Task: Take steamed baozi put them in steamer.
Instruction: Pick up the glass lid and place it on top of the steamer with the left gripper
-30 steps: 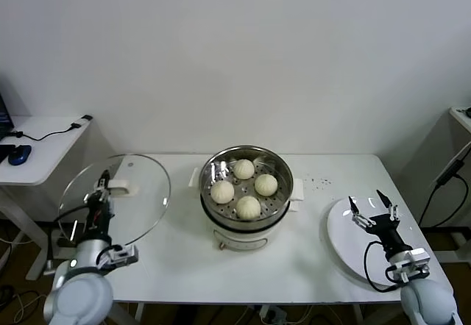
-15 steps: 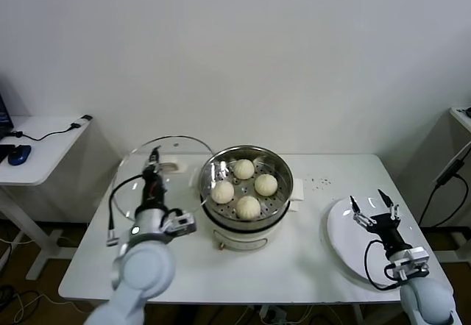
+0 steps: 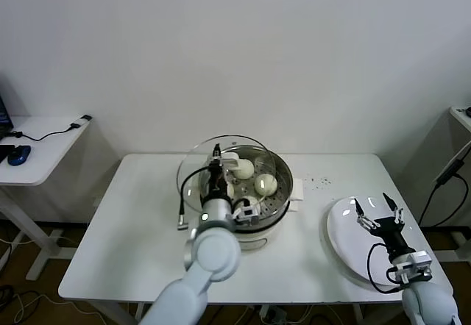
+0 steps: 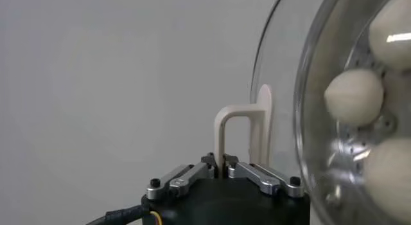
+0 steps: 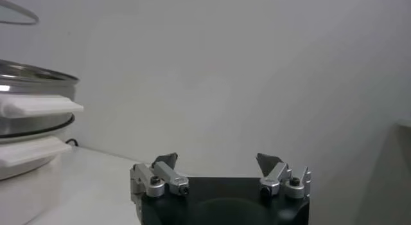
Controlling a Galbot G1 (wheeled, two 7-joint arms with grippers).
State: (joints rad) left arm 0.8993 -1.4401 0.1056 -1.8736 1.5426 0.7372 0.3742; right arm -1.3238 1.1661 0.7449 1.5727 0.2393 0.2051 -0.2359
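Left gripper [image 3: 215, 165] is clamping your round glass lid [image 3: 227, 174] over the shiny steel steamer [image 3: 280, 193] — cream-white baozi [image 3: 266, 184] inside; right gripper [image 3: 377, 214] is hanging wide open.

The left arm is reaching forward across the middle of the view, its left gripper [image 3: 215, 165] pointing up and away — fingers [image 4: 192, 173] pressing together on a thin handle. The right arm is sitting low at the right, its right gripper [image 3: 376, 212] spreading wide — holding nothing.
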